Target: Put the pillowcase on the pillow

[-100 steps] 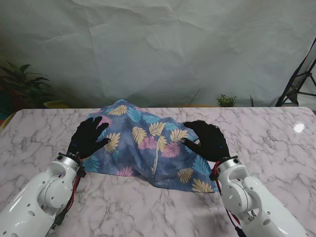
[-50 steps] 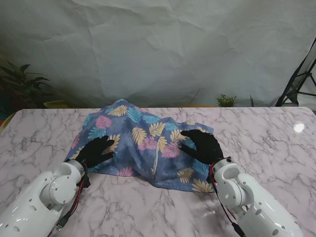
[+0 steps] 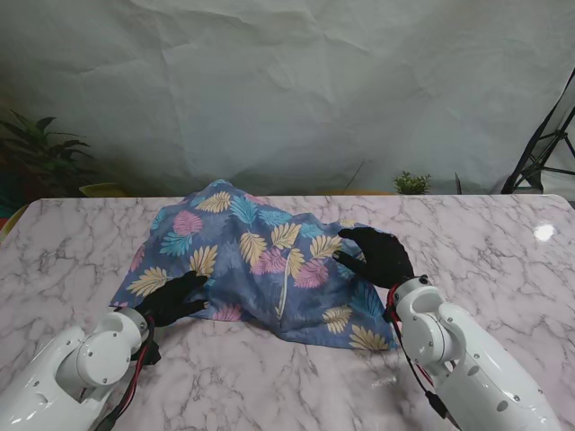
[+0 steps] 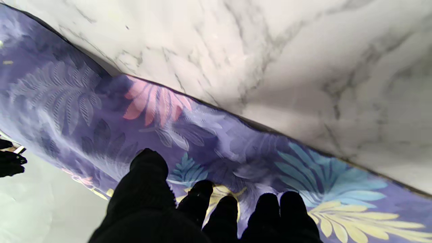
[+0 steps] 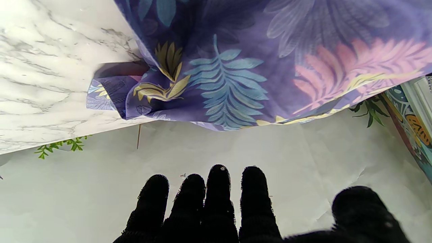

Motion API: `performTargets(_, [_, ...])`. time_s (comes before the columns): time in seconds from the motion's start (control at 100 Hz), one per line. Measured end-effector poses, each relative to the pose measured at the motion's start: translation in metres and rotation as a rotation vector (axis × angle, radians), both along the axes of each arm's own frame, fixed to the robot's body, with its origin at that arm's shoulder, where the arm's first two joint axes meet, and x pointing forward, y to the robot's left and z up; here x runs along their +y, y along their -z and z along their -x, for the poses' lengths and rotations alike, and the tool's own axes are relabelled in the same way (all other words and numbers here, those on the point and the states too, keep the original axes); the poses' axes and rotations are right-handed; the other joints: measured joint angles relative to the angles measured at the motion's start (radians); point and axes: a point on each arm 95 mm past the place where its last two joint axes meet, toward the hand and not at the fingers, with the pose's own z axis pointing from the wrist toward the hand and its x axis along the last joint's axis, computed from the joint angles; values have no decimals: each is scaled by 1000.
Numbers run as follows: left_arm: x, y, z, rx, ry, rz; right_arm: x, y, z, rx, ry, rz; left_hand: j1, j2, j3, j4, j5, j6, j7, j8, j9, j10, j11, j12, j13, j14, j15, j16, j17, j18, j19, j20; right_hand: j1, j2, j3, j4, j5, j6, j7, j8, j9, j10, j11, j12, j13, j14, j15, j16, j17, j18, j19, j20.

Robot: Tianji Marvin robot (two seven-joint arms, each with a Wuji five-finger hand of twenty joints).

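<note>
A blue pillowcase printed with pink, yellow and teal leaves lies humped in the middle of the marble table. No bare pillow shows; whatever fills the hump is hidden under the cloth. My left hand, in a black glove, rests at the cloth's near left edge. Its fingers lie loosely apart on the fabric and grip nothing. My right hand hovers over the right part of the cloth, its fingers straight and spread, holding nothing. A folded corner of the pillowcase lies on the marble.
A small green plant stands beyond the table's far edge, and a larger plant at the far left. A black tripod leg stands at the far right. A wrinkled white backdrop hangs behind.
My left hand has slid off the top of the pillowcase toward me, down to its near edge. My right hand has stayed over the right side, shifting only slightly.
</note>
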Motion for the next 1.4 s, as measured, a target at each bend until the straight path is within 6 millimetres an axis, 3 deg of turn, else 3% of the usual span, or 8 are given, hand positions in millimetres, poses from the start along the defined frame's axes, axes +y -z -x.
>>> performTargets(0.16, [-3, -2, 6, 2, 19, -3, -3, 0, -4, 0, 11, -5, 0, 0, 0, 0, 15, 7, 18, 2, 0, 6, 5, 0, 0, 3, 3, 2, 0, 2, 0, 7, 0, 0, 0, 0, 0, 0, 0, -5, 0, -2, 9, 0, 0, 0, 0, 0, 0, 0, 0, 0])
performTargets(0.26, [-2, -8, 6, -95, 33, -50, -7, -3, -2, -20, 25, -9, 0, 0, 0, 0, 16, 0, 38, 12, 0, -4, 6, 20, 0, 5, 3, -3, -14, 2, 0, 18, 0, 1, -11, 0, 0, 0, 0, -12, 0, -7, 9, 0, 0, 0, 0, 0, 0, 0, 0, 0])
performTargets(0.46, [-5, -28, 8, -272, 40, -75, -8, -14, 16, -113, 27, -13, -1, -1, 0, 0, 16, -4, 38, 12, 0, -16, 7, 36, -15, -1, -29, -15, -48, 1, 0, 19, 0, 1, -11, 0, 0, 0, 0, -12, 0, -8, 9, 0, 0, 0, 0, 0, 0, 0, -1, 0])
performTargets(0.56, [-8, -36, 10, -364, 77, -120, -7, -17, 25, -148, 16, -24, -25, -1, -6, 0, 16, -16, 38, 12, 0, -19, 7, 44, -16, -16, -58, -60, -51, -12, -16, 17, 0, 0, -11, 0, 22, -11, 12, -12, 0, -9, 9, 2, 0, 0, 0, 0, 0, 0, -3, 0])
performTargets(0.78, [-9, -49, 13, -520, 72, -150, -7, -19, 40, -173, -3, -54, -41, -2, -7, 0, 16, -16, 38, 12, 0, -30, 7, 45, -16, -39, -71, -117, -51, -25, -50, -42, 0, 0, -11, 0, 50, -12, 13, -12, 3, -9, 9, 3, 27, 0, 2, 0, 0, 0, -3, 0])
performTargets(0.99, [-4, -53, 14, -518, 74, -167, -9, -20, 47, -185, -7, -54, -74, -3, -8, 0, -6, -26, 27, -2, 0, -31, 6, -11, -16, -46, -79, -211, -49, -27, -85, -153, 0, 0, -11, 0, 51, -12, 12, -14, 3, -9, 9, 1, 28, 0, 1, 0, 0, 0, -3, 0])
performTargets(1.14, [-1, -55, 16, -524, 68, -185, -14, -22, 53, -173, -5, -43, -94, -3, -8, 0, -21, -27, 17, -20, 0, -31, 6, -60, -16, -50, -87, -252, -49, -27, -85, -199, -1, 0, -10, 0, 49, -12, -13, -28, 3, -9, -28, -16, 28, 0, -4, 0, 0, 0, -17, 0])
performTargets(1.4, [2, -56, 20, -508, 53, -192, -16, -21, 58, -157, -10, -43, -95, -3, -8, 0, -33, -27, 7, -24, 0, -31, -5, -77, -16, -50, -89, -269, -49, -27, -85, -216, -2, 0, -10, 0, 49, -12, -14, -38, 3, -9, -41, -24, 28, 0, -4, 0, 0, 0, -21, 0])
